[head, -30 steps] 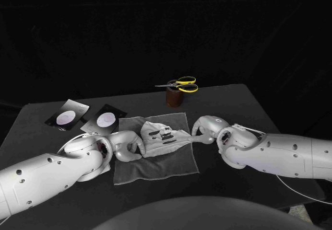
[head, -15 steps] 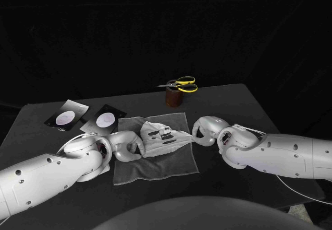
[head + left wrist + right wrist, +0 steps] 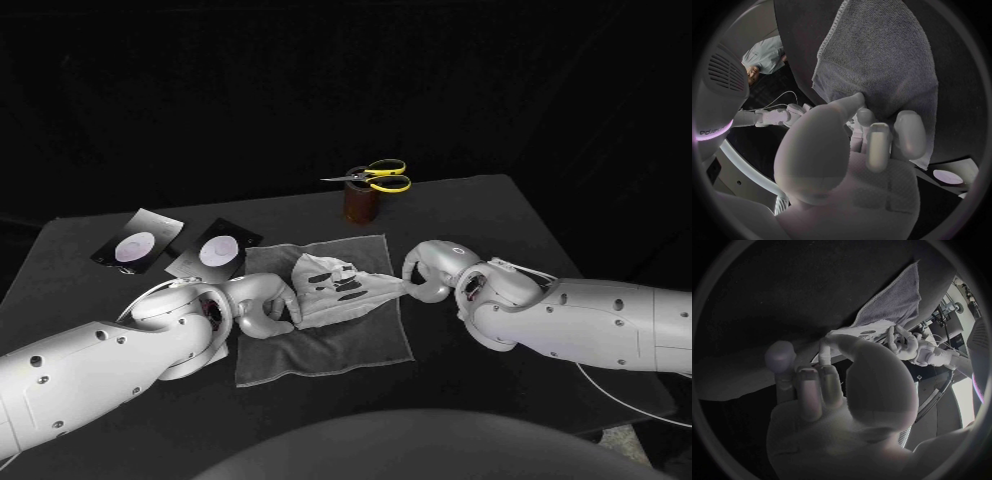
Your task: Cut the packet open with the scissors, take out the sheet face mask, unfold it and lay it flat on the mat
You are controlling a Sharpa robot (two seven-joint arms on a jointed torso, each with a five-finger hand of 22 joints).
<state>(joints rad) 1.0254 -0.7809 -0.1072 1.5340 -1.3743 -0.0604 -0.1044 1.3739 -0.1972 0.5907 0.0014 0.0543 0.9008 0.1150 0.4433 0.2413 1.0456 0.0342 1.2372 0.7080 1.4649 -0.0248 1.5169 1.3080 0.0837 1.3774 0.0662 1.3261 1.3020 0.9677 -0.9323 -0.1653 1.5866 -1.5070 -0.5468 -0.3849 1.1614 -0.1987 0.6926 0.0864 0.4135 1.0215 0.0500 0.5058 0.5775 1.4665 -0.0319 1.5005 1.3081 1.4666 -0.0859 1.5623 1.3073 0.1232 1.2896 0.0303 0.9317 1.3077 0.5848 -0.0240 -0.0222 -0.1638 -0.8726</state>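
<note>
The white sheet mask is held partly unfolded above the grey mat, its eye and mouth holes showing and its upper part still creased. My left hand grips the mask's left edge. My right hand pinches its right corner, so the sheet stretches between them. In the right wrist view my right hand pinches the mask well above the table, beside the mat. The left wrist view has my left hand well above the mat. The yellow-handled scissors rest on a brown cup behind the mat.
Two dark packets with pale ovals lie on the table left of the mat's far corner. The brown cup stands close to the mat's far edge.
My right hand has drawn the mask's right corner a little further right, spreading the sheet wider. My left hand has held its place.
</note>
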